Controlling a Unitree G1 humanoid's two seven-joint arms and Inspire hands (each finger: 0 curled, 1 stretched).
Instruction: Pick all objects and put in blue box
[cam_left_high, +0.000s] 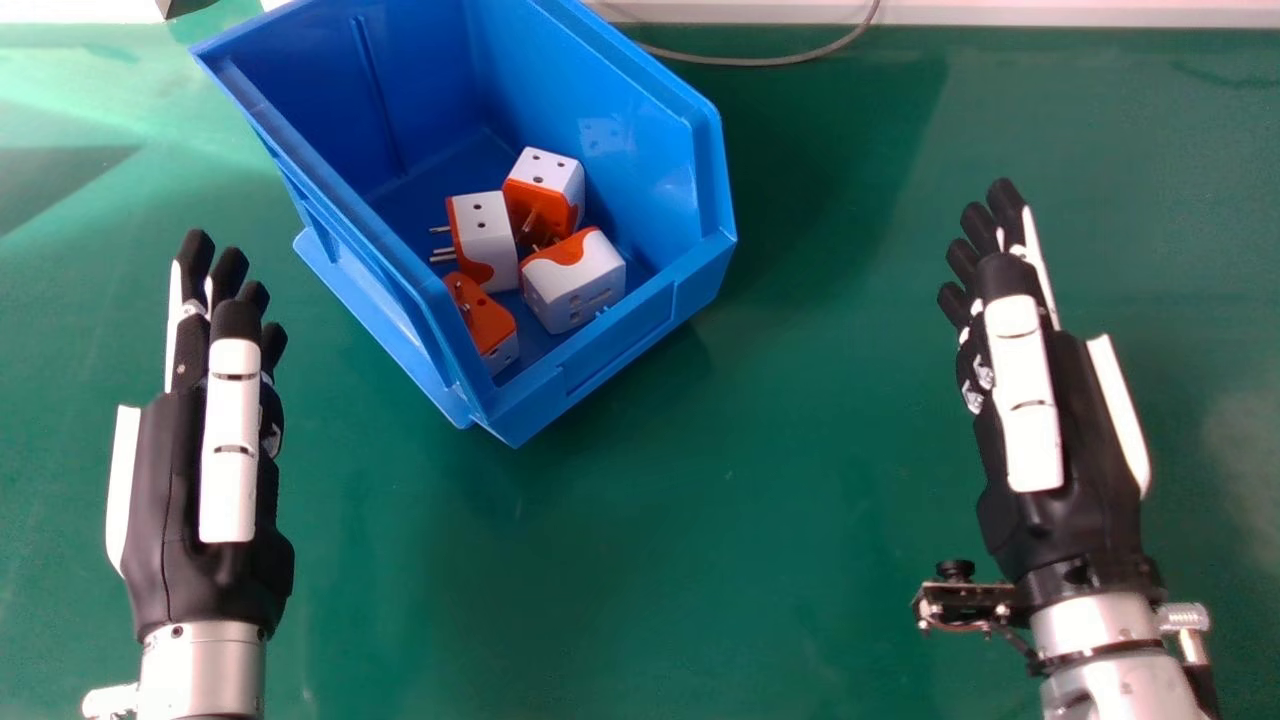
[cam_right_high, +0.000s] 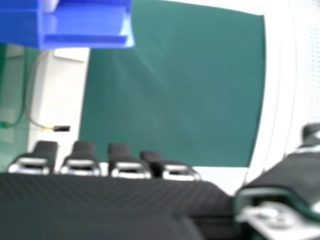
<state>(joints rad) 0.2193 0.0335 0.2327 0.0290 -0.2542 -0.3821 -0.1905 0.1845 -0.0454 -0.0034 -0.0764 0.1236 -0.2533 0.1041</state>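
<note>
So all four white-and-orange plug adapters (cam_left_high: 585, 285) are sitting in the blue box (cam_left_high: 610, 365), bunched at its near end (one's got its orange face up). The box is on the green table (cam_left_high: 760, 560), between the left hand (cam_left_high: 175, 480) and the right hand (cam_left_high: 1060, 525). Both hands have their fingers pretty much straight, nothing in either, and neither's touching the box.
</note>
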